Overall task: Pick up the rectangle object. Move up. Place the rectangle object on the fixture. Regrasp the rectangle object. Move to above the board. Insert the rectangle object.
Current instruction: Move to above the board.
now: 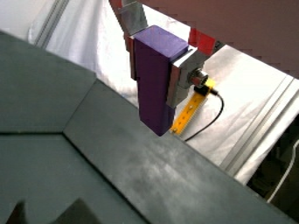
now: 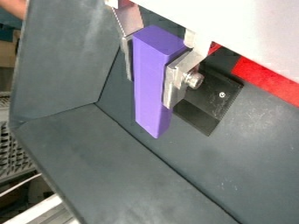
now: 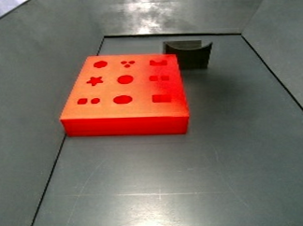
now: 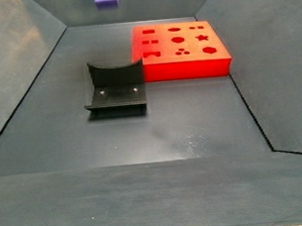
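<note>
While the end effector (image 2: pixel 155 54) is gripping the purple block (image 2: pixel 153 80) high above the bench (image 4: pixel 182 122), it should be moving over to the board (image 4: pixel 114 86).

text: none legible | labels: none | numbers: none | signs: none

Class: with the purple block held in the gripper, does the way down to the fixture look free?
Probably yes. The gripper, high up, holds the rectangle object; the fixture stands open-topped beside the board, with nothing on it.
</note>
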Tool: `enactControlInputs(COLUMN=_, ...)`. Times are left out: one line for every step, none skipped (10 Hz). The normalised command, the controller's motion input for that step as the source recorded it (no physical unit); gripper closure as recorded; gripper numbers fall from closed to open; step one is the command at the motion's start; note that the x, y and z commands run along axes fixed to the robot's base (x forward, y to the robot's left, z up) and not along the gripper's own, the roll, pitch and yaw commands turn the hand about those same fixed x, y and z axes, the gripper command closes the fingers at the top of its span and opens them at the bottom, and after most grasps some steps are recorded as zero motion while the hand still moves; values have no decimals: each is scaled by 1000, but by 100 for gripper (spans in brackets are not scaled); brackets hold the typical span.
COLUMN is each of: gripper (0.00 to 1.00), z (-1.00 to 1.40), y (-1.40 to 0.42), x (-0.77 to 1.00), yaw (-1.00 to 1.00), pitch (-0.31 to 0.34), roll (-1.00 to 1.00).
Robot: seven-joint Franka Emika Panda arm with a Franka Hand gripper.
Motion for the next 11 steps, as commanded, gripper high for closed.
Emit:
enactControlInputs(gripper=100, z=572, y=-13, x=-16, yaw=117, pitch=89, roll=-34)
enactControlInputs(gripper=100, z=394, y=-15, x=-1, yaw=114, pitch=80, roll=-33)
enactControlInputs(gripper=100, z=172, y=-20, x=11, yaw=105, pitch=84, roll=-34)
enactControlInputs(gripper=100, z=255, y=-1000, x=-487, yaw=5, pitch=61, roll=-1000)
enactControlInputs(gripper=100, z=257, y=-1000, x=-488, yaw=3, pitch=52, roll=-1000)
enactControlInputs(gripper=100, z=272, y=-1000, x=-517, yaw=7, pitch=39, roll=-1000)
enactControlInputs(gripper=100, z=257, y=-1000, x=-521, yaw=11, pitch=31, roll=-1000)
enactControlInputs(gripper=100, z=259, y=-1000, x=-529, yaw=11, pitch=29, roll=-1000)
enactControlInputs(gripper=100, z=266, y=-1000, x=-543, yaw=13, pitch=25, roll=-1000)
enactControlInputs(gripper=100, z=266, y=-1000, x=-554, yaw=13, pitch=20, roll=-1000)
enactControlInputs(gripper=100, z=270, y=-1000, x=-595, yaw=16, pitch=9, roll=-1000)
